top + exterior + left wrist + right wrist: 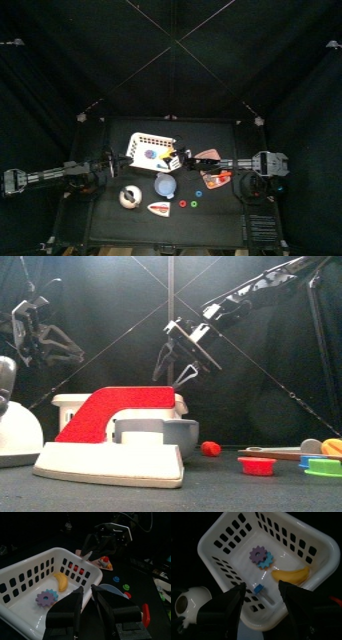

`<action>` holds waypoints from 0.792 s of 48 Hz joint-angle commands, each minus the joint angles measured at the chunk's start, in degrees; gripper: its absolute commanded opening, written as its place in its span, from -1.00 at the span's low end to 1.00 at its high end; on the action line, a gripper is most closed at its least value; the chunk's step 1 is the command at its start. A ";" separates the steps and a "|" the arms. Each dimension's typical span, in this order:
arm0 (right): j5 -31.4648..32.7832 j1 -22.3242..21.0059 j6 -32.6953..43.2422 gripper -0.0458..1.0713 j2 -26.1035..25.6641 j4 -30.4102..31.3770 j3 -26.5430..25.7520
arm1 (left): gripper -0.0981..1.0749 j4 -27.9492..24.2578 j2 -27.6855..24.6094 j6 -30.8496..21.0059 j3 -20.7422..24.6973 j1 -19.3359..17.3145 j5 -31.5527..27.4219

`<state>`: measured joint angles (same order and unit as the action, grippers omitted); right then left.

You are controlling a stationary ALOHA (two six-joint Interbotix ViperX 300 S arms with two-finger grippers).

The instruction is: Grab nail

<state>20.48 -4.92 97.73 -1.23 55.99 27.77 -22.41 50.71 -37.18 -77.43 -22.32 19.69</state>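
Just below centre of the right wrist view, between the two dark jaws: nail (263,593), small and blue-headed with a pale shaft, lying flat on the floor of the white basket (221,539). Close above it in that frame, two toy gears (260,556), purple and blue, overlapping; further right, a banana (293,574) near the basket wall.

Right gripper (261,587) spread wide, gripping nothing, poised over the basket with the nail framed in the gap. Seemingly about to move off to the right, still tilted over the basket, one jaw to each side of the shaft. Probably just left wide as it leaves the basket. Shown in the top view reaching from the right side of the frame to the basket's right rim at mid-frame. Shown in the front view hanging at upper centre, above and behind the basket, not down among the toys.

Left gripper (87,592) at the bottom of its own view, parted by only a narrow slit, empty, held off the basket's near corner. Probably parked there to leave the other arm room. Nail not made out from that side.
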 commanded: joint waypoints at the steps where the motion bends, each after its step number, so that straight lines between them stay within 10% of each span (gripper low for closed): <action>1: 1.14 2.02 0.00 0.67 -4.13 -1.14 1.23 | 0.28 0.09 -0.18 0.00 0.79 0.18 0.26; 38: 34.80 12.13 1.67 0.66 -12.57 -29.88 14.94 | 0.28 0.09 -0.18 0.00 0.70 0.00 0.18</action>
<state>53.44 7.03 98.79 -12.92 26.81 43.07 -22.41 50.63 -37.27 -77.43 -22.24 19.69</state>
